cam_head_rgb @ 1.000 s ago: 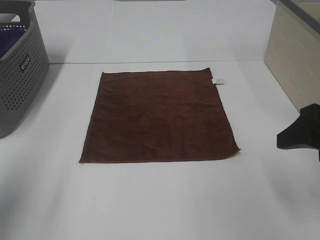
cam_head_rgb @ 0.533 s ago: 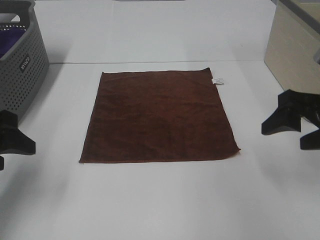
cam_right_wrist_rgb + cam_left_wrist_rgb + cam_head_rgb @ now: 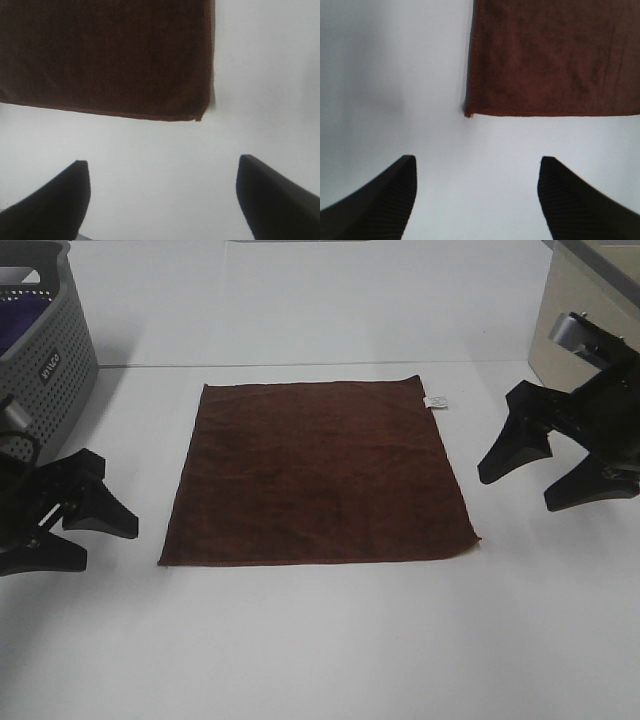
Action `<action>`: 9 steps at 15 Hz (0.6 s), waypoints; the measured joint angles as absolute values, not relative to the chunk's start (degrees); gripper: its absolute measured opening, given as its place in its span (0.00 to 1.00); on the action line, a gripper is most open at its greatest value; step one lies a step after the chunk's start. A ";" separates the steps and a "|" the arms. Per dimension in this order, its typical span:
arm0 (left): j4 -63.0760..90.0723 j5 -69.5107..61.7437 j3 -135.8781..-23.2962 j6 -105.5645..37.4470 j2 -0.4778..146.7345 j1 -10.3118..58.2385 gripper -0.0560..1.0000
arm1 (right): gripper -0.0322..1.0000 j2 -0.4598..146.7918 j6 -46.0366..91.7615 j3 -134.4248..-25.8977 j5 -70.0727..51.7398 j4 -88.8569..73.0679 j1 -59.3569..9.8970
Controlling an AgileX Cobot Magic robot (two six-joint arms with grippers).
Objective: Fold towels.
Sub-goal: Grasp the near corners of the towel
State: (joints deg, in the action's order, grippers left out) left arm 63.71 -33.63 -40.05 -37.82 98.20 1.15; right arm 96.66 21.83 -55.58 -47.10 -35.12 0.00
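Both my left fingers (image 3: pixel 100 512) and right fingers (image 3: pixel 512 448) are wide open, beside the brown towel (image 3: pixel 318 475) lying flat in the middle of the surface (image 3: pixel 320 650). If I miss a corner, it may bunch up and fold crooked.

The white table (image 3: pixel 330 640) carried a dark brown towel (image 3: pixel 318 475) spread flat near its middle, white tag (image 3: pixel 436 401) at the far right corner. A grey perforated basket (image 3: pixel 45 390) stood at the left edge.
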 joint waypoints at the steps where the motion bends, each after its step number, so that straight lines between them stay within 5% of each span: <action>1: 63.77 -34.55 -42.00 -38.22 100.84 1.15 0.70 | 0.77 99.52 23.55 -57.75 -48.41 -36.55 0.00; 9: 65.43 -40.45 -53.86 -41.54 115.39 1.15 0.75 | 0.77 116.77 35.29 -65.32 -52.08 -46.24 2.12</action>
State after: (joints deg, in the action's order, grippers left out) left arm 65.43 -40.45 -53.86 -41.54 115.39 1.15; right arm 116.77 35.29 -65.32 -52.08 -46.24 2.12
